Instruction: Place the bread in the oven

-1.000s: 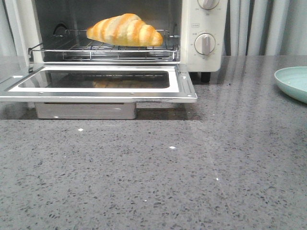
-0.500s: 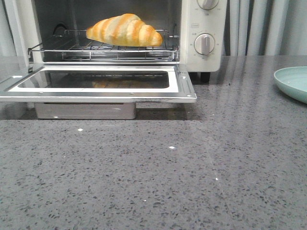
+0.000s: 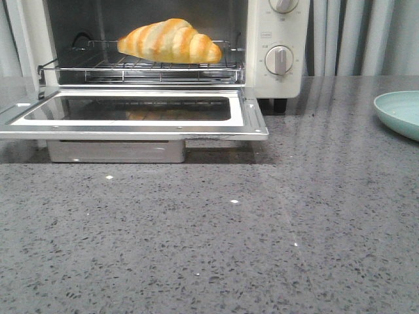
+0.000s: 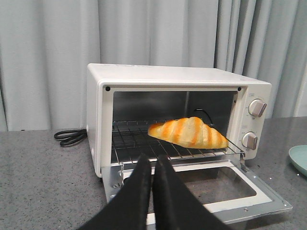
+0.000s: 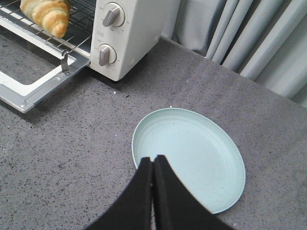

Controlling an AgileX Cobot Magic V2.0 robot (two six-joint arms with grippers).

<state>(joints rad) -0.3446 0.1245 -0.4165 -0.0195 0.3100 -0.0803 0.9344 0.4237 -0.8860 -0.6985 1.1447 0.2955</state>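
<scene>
The bread, a golden-orange croissant with cream stripes, lies on the wire rack inside the cream-white oven. The oven's glass door hangs open, flat toward the front. The bread also shows in the left wrist view and partly in the right wrist view. My left gripper is shut and empty, held back in front of the open door. My right gripper is shut and empty above the near rim of a plate. Neither gripper shows in the front view.
A pale green empty plate lies on the grey speckled counter to the right of the oven; its edge shows in the front view. A black power cord lies coiled left of the oven. Grey curtains hang behind.
</scene>
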